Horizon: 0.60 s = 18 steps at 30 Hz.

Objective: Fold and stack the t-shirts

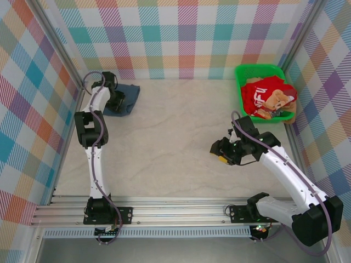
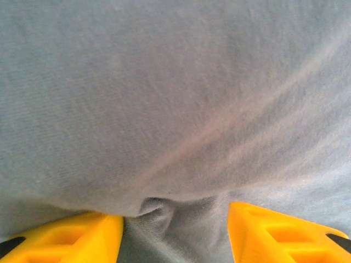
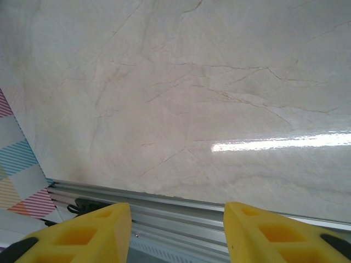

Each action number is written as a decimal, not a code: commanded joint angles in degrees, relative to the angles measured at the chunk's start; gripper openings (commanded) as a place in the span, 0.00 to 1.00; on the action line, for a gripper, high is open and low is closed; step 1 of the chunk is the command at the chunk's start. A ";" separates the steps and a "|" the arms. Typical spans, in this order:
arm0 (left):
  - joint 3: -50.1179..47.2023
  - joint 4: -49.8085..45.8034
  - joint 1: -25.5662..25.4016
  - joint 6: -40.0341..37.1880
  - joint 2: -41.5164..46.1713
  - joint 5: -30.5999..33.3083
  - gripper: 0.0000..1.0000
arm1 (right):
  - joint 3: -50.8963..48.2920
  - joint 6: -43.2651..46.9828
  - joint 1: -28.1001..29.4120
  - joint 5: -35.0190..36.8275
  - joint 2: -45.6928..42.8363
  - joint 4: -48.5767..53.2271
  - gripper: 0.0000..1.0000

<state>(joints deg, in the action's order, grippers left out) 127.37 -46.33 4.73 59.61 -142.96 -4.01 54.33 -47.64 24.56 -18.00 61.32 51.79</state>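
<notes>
Left gripper [image 2: 175, 224]: half open, pressed on blue shirt [image 2: 164, 98]; right gripper [image 3: 176, 219]: half open, empty, above table [image 3: 208, 98].

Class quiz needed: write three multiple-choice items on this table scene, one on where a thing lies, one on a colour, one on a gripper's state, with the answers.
1. On the table, where does the slate-blue t-shirt lie?
A near edge
B far-left corner
C middle

2. The basket holding the red t-shirt is:
A green
B blue
C white

3. The right gripper is:
A shut on cloth
B open over bare table
C shut on a rail

Answers:
1. B, it lies far and left in the top view.
2. A, its rim is bright green.
3. B, its yellow fingers stand apart with nothing between them.
</notes>
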 commanded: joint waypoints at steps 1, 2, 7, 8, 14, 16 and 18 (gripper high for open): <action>0.82 2.11 1.50 4.37 -6.09 -0.98 0.54 | 0.87 -1.03 0.01 0.60 -0.04 2.61 0.48; 3.00 1.40 1.46 4.54 -7.12 -0.79 0.54 | 0.72 -1.15 -0.03 0.60 -0.09 2.62 0.48; 5.22 -1.04 0.26 4.11 -3.80 -0.09 0.54 | 0.52 -0.84 0.01 0.25 0.53 2.23 0.48; 2.33 0.28 -0.34 4.15 -0.64 0.83 0.54 | 0.60 -0.66 -0.03 0.12 0.76 1.95 0.48; -13.26 12.15 -2.60 3.97 12.90 -0.30 0.54 | 0.36 -0.45 -0.12 -0.37 1.79 0.42 0.48; -11.76 10.27 -3.41 0.49 12.51 -0.82 0.53 | 0.06 -0.61 -0.06 -0.29 1.48 0.07 0.48; -11.48 9.33 -3.76 -1.80 11.83 -1.19 0.52 | -0.52 -0.95 -0.11 -0.37 1.05 -0.28 0.48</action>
<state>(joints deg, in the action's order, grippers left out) 115.02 -36.86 2.26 62.06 -132.84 -4.69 54.30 -47.83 24.56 -17.98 62.94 52.12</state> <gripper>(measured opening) 0.520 0.482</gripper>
